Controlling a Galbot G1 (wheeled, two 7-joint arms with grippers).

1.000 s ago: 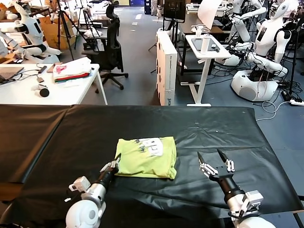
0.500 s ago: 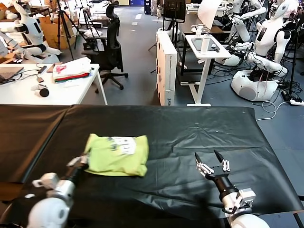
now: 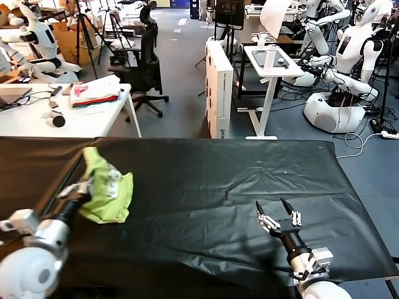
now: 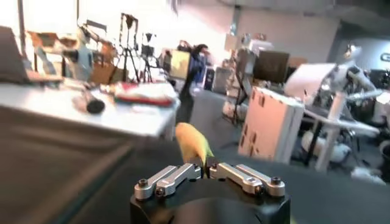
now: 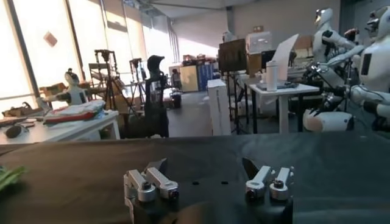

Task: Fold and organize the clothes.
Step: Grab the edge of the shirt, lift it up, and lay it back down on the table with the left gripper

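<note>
The lime-yellow T-shirt [image 3: 111, 192] hangs crumpled and partly lifted at the left side of the black-covered table [image 3: 237, 168]. My left gripper [image 3: 84, 185] is shut on the shirt's edge. In the left wrist view the jaws [image 4: 207, 168] pinch a strip of yellow cloth [image 4: 192, 142] that rises from between them. My right gripper [image 3: 272, 207] hovers open low over the table's front right, far from the shirt, with nothing between its fingers [image 5: 204, 165]. A green bit of the shirt [image 5: 8, 177] shows at the edge of the right wrist view.
A white table [image 3: 37, 121] behind the left holds a white, pink and red fabric pile [image 3: 93, 92]. An office chair [image 3: 144, 68], a white cabinet [image 3: 218, 87], a small white stand [image 3: 269, 68] and parked robots [image 3: 349, 56] stand beyond the far edge.
My left gripper has dragged the shirt leftwards across the table and raised it, so the folded shape has crumpled. The right gripper drew back slightly and stayed open.
</note>
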